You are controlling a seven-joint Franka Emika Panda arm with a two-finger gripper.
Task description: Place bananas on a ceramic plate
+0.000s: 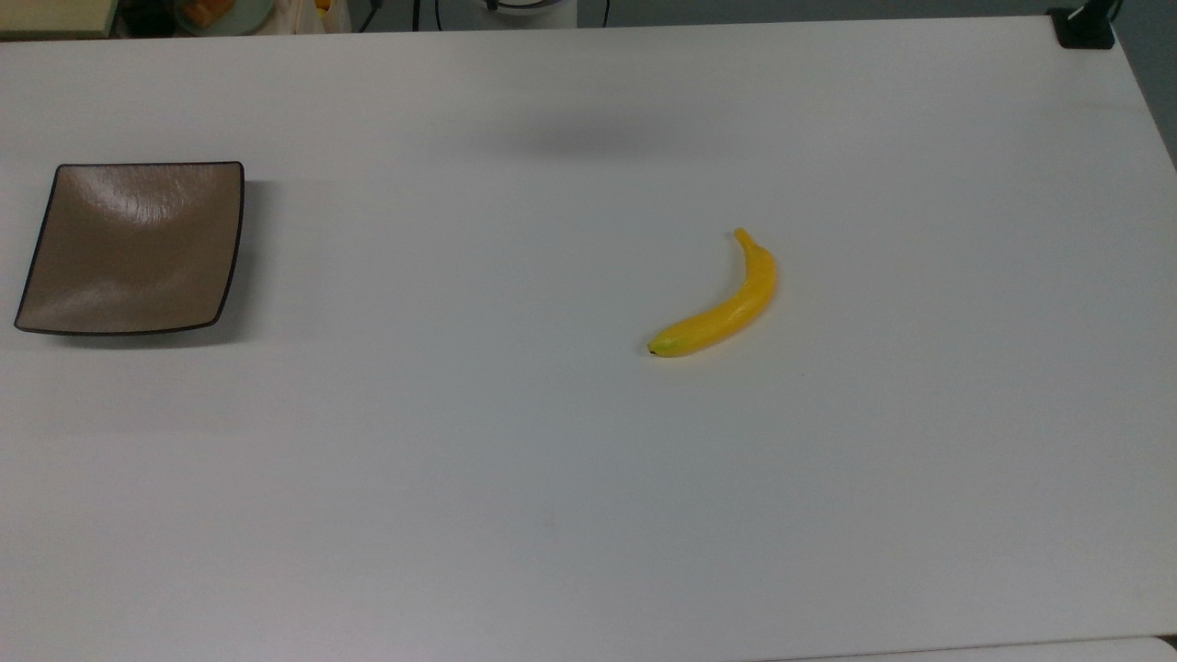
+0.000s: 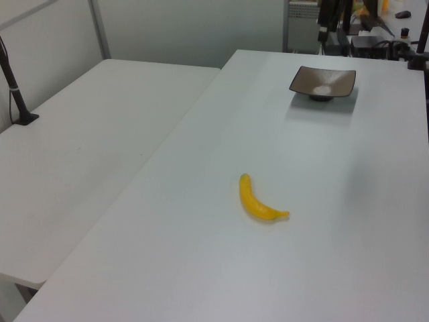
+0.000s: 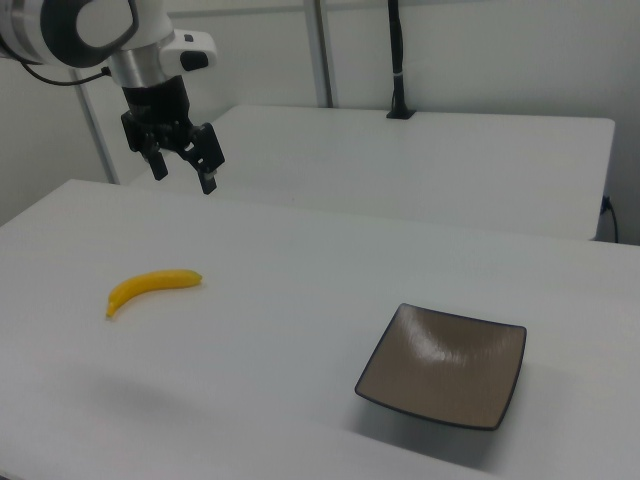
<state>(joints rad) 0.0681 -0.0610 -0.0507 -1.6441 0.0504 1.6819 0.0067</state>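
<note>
The banana (image 1: 722, 305), well apart from the ceramic plate (image 1: 55, 276), could roll from the gripper's (image 3: 183, 172) wide-spread, empty fingers if pinched off-centre on its curve.

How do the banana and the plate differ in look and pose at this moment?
The curved bright-yellow banana is slim and elongated; the square glossy taupe-brown ceramic plate is broad, dished and dark-rimmed. The banana lies on its side near the middle of the white table; the plate sits far off toward the top view's left and holds nothing. Both rest on the table, clear of the raised open pincer.
</note>
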